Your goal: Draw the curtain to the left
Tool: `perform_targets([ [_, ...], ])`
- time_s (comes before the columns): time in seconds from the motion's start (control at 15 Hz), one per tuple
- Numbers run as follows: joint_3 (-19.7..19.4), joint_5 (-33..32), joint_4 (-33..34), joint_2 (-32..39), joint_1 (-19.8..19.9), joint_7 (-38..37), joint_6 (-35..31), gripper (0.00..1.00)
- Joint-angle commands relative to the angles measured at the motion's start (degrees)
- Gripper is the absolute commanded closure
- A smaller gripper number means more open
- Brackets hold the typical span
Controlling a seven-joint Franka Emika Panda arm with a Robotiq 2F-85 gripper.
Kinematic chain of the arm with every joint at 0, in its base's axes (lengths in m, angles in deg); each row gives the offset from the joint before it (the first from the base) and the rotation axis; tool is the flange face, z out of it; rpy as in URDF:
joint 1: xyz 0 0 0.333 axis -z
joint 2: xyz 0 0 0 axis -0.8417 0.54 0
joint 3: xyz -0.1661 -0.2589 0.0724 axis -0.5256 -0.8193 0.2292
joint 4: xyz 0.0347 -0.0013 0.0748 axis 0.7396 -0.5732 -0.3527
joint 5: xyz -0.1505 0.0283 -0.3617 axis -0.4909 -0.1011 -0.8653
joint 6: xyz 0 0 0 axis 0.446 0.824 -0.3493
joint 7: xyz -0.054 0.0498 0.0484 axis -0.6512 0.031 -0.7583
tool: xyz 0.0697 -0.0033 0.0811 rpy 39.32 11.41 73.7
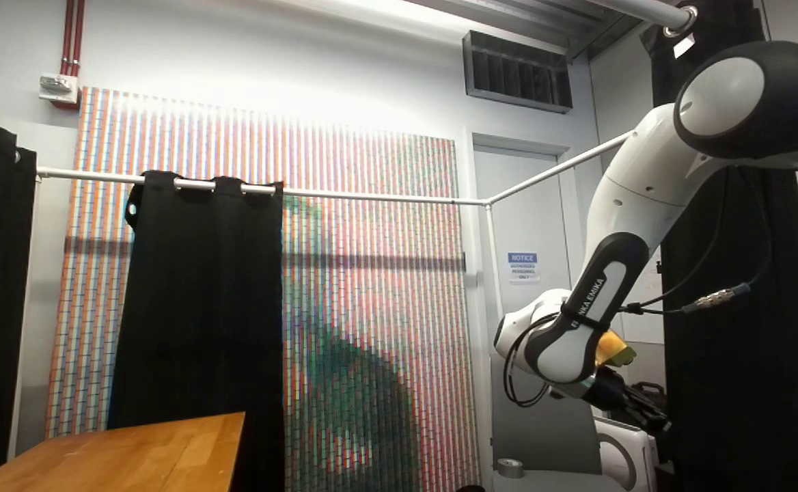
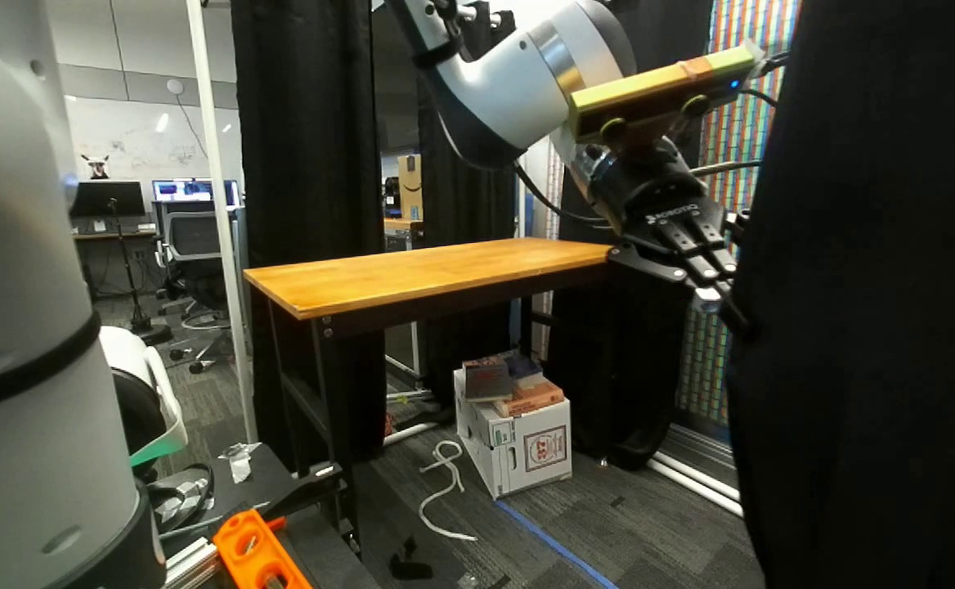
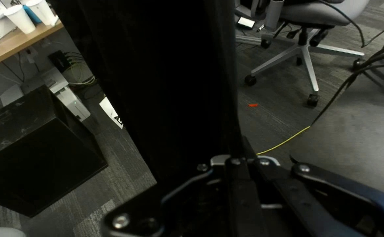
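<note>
I have the Robotiq gripper point(image 2: 727, 306) pinched on the edge of the black grommet curtain point(image 1: 740, 383) at 4 o'clock in one exterior view and 3 in the other. My wrist view puts it at 12 o'clock, a swivel chair point(image 3: 313, 14) at 2.

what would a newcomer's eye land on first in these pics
Most likely the big white arm, slanting down the right side of an exterior view. In the middle of that view, a tall striped panel in pinks and greens covers much of the wall. Then comes the black curtain filling the right side of an exterior view, the jaws at its edge.
</note>
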Motion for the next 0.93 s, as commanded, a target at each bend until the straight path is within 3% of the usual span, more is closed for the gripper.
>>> perform_targets([
  [0.0,3.7,6.9,-3.8,-4.4,-4.3,-2.5,3.7,1.00],
  [0.4,11.3,17.6,-6.1,-8.6,-12.9,-8.8,10.8,0.99],
  [0.87,20.9,25.6,1.6,-5.8,-22.6,-16.5,16.1,0.99],
])
